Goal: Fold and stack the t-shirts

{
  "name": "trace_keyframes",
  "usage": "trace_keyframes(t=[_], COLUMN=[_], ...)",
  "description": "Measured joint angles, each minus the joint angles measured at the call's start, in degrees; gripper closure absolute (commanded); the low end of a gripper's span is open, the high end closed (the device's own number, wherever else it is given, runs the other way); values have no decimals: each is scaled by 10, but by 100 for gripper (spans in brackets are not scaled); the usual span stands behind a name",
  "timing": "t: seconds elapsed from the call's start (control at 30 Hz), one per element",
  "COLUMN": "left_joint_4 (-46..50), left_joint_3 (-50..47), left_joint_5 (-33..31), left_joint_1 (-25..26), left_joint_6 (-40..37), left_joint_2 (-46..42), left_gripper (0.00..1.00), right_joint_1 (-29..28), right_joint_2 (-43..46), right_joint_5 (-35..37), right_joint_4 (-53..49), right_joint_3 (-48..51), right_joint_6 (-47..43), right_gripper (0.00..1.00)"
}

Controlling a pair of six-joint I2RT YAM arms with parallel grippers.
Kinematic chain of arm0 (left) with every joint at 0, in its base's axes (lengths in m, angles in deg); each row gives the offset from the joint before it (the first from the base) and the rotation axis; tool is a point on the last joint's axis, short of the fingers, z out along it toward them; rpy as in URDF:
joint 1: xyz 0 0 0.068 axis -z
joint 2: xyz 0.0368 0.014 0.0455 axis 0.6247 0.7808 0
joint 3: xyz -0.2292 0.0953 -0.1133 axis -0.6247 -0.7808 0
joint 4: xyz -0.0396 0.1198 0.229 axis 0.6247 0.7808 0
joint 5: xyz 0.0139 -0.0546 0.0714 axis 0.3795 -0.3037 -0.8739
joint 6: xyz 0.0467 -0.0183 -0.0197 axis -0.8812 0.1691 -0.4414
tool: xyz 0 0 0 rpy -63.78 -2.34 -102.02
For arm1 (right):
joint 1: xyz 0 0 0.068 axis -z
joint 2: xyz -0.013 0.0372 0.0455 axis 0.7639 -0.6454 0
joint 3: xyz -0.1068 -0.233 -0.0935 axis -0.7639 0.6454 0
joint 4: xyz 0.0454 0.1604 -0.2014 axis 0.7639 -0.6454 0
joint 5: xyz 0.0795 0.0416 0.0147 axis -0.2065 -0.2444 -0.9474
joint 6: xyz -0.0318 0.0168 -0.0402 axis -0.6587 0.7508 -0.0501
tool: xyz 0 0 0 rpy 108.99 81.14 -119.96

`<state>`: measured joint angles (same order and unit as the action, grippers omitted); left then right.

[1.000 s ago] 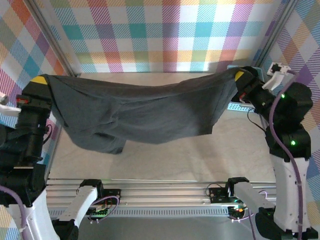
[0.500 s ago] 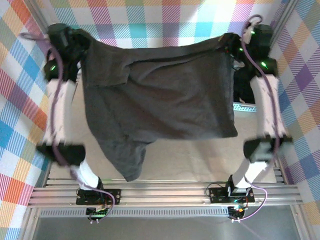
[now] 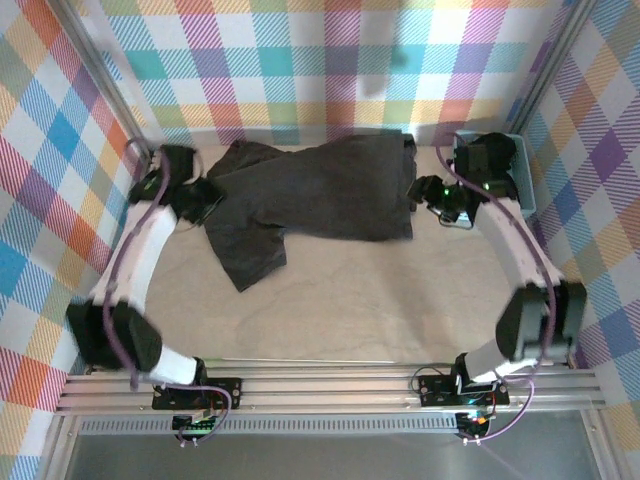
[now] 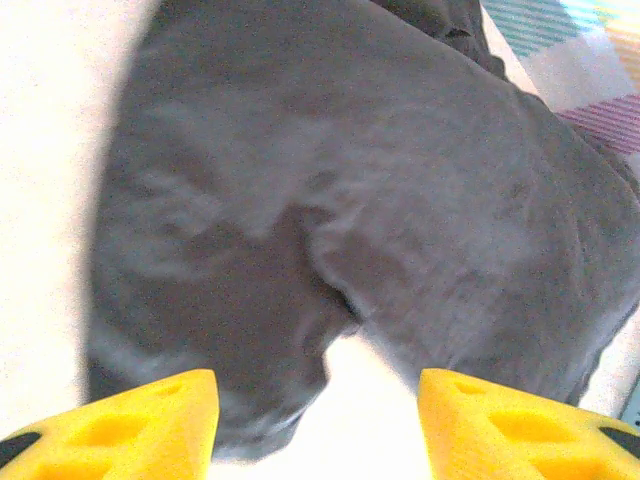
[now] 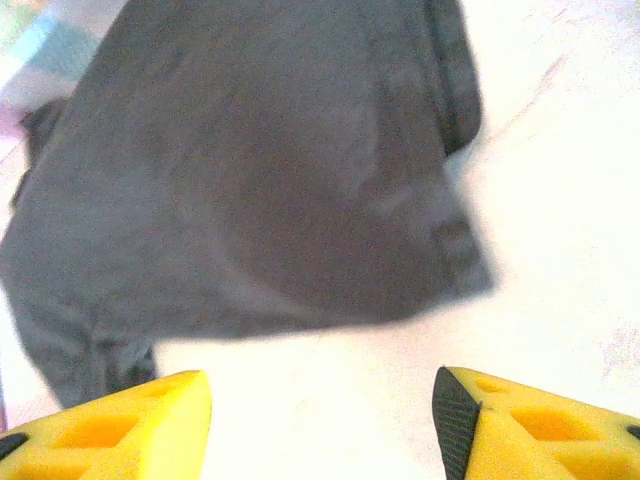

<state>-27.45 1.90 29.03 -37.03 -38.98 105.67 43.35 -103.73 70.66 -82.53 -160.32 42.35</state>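
One rumpled shirt (image 3: pixel 320 190) lies on the desk (image 3: pixel 400 300) (upper middle), left hand (image 4: pixel 315 405) and right hand (image 5: pixel 320 400) both parted, empty.

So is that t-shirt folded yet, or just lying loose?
Not folded: the t-shirt lies spread and rumpled on the table, with uneven edges and one flap trailing toward the near left.

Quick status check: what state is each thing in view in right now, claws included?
T-shirt: lying on the table, rumpled, not yet folded, nothing gripping it.
Left claw: open, empty, at the shirt's edge.
Right claw: open, empty, at the shirt's opposite edge.
Basket: upright in the far right corner; contents unclear.
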Motion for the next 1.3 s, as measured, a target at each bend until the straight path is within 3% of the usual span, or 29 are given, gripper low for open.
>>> trace_keyframes(t=[0.07,0.13,0.33,0.57,0.73,0.97,1.13,1.3], left_joint_4=[-16,-34,-90,-158,-175,-179,-181,-188], left_joint_3=[-97,-174,-314,-303,-305,-318,-323,-323], left_joint_5=[14,34,106,116,106,80,69,60], left_joint_1=[-47,-85,-90,-1,20,52,82,90], left_joint_6=[4,9,45,71,82,83,83,90], left_joint_2=[-78,-96,-11,37,53,57,73,75], left_gripper=[47,46,45,52,57,54,54,59], right_joint_1=[-17,-21,-20,7,19,20,20,20], right_joint_2=[65,92,43,-87,-173,-265,-283,-282], right_joint_5=[-3,-7,-3,9,5,-22,-19,-13], right_joint_4=[23,38,50,85,116,135,130,130], right_joint_3=[64,115,188,146,81,-15,-18,-3], right_joint_6=[3,9,15,11,-16,-59,-65,-76], right_gripper=[42,42,41,47,50,54,51,54])
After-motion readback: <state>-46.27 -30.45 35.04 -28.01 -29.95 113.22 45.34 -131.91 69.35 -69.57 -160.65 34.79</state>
